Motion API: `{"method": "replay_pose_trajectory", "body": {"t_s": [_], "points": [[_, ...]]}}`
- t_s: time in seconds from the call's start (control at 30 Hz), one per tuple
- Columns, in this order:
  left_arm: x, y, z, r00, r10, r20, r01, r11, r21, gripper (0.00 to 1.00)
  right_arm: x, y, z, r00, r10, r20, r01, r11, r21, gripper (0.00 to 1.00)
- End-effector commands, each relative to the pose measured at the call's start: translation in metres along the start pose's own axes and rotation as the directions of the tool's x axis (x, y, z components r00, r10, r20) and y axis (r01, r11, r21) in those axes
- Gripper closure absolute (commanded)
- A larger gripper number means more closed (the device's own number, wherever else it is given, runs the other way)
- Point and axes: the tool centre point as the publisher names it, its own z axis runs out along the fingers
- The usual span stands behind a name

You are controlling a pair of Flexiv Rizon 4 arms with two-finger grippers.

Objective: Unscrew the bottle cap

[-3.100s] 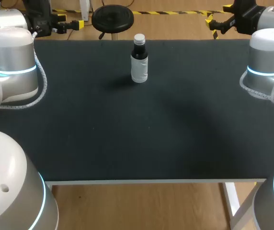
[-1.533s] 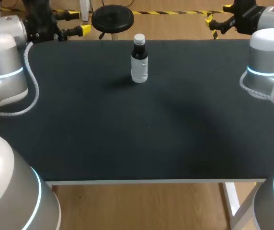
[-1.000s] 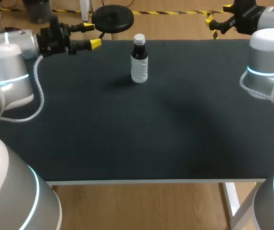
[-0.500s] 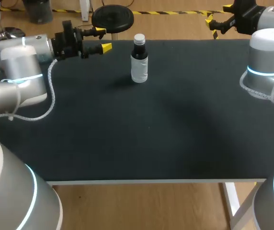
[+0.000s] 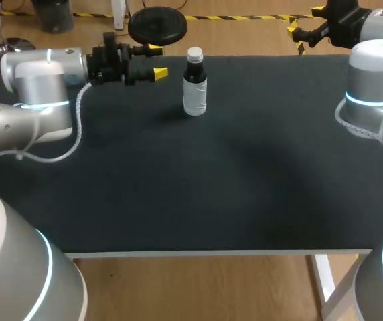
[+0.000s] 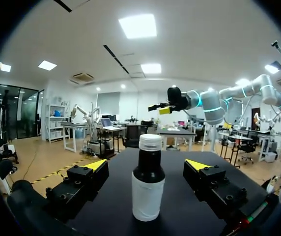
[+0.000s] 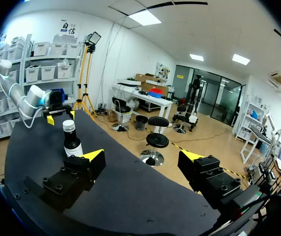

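A small dark bottle with a white label band (image 5: 195,90) stood upright on the black table top (image 5: 218,180), near the far edge and slightly left of centre. Its pale screw cap (image 5: 194,53) was seated on the neck. The left gripper (image 5: 157,61) hung level over the far left part of the table, just left of the bottle and apart from it, with its yellow-tipped fingers spread wide and holding nothing. In the left wrist view the bottle (image 6: 148,196) stood centred ahead of that gripper (image 6: 148,165). It seemed to lie just past the tips rather than between them, with the cap (image 6: 150,142) above finger level. The right gripper (image 5: 305,20) sat beyond the table's far right corner, well apart from the bottle. Its own view showed this gripper (image 7: 141,156) open and empty, with the bottle (image 7: 72,142) far to the left.
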Motion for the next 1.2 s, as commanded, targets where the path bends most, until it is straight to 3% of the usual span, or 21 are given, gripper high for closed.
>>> {"method": "replay_pose_trajectory", "body": {"t_s": [0.03, 1.2], "points": [[-0.007, 0.007, 0.011, 1.000, -0.001, -0.017, 0.001, 1.000, -0.001, 0.00, -0.001, 0.000, -0.001, 1.000, 0.000, -0.003, 0.000, 1.000, -0.002, 0.00], [0.008, 0.015, 0.063, 0.992, 0.016, -0.123, -0.016, 1.000, 0.002, 0.00, -0.001, 0.000, -0.001, 1.000, 0.000, -0.003, 0.000, 1.000, -0.002, 0.00]]}}
